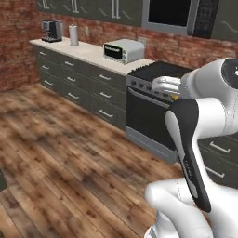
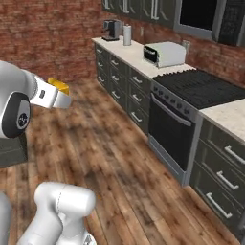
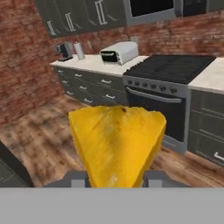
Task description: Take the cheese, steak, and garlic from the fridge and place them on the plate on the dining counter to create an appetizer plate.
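Yellow-orange cheese [image 3: 117, 144] sits clamped between the gripper [image 3: 116, 177] fingers, held aloft

Cheese [image 3: 117, 144]: yellow-orange, mottled with darker orange streaks; small brown fleck near top edge. Same yellow bit visible in right base view [image 2: 59, 86]. Brick wall [image 1: 18, 42]: red-brown, pale mortar lines. Floor [image 1: 69, 158]: wood planks, mixed brown, dark blotches. Drawer cabinets [image 1: 74, 83]: dark grey, silver bar handles. Tabletop [image 1: 88, 52]: beige, speckled. Toaster oven [image 1: 123, 50]: white body, black front. Stove [image 2: 191, 103]: black, grey trim. Coffee machine [image 1: 51, 30]: dark with silver. Paper towel roll [image 1: 73, 35]: white.
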Robot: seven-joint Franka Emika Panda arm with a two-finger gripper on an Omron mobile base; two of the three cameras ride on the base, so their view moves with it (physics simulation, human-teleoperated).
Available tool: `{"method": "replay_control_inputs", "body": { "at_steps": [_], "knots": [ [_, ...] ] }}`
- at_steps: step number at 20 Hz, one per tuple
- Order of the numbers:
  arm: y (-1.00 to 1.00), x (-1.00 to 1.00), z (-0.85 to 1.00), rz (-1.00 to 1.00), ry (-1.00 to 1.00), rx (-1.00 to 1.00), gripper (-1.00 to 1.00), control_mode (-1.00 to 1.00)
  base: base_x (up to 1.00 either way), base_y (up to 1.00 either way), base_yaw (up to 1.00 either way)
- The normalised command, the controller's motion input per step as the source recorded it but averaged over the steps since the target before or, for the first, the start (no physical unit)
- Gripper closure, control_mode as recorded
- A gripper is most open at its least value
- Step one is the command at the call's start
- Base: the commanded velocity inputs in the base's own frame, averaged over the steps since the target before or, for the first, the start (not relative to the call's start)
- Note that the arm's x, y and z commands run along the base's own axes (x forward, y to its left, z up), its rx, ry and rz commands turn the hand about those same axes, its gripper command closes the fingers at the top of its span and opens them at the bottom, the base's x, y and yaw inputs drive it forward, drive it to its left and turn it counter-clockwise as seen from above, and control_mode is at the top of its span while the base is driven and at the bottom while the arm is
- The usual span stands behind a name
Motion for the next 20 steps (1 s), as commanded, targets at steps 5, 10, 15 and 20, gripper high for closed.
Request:
{"method": "replay_control_inputs", "body": {
  "at_steps": [5, 10, 15, 20],
  "knots": [
    [0.0, 0.0, 0.0, 0.0, 0.0, 0.0, 1.0, 1.0, 1.0, -0.33, 0.54],
    [0.0, 0.0, 0.0, 0.0, 0.0, 0.0, 1.0, 1.0, 1.0, -0.32, 0.48],
    [0.0, 0.0, 0.0, 0.0, 0.0, 0.0, 1.0, 1.0, 1.0, -0.41, 0.39],
    [0.0, 0.0, 0.0, 0.0, 0.0, 0.0, 1.0, 1.0, 1.0, -0.4, 0.32]
  ]
}}
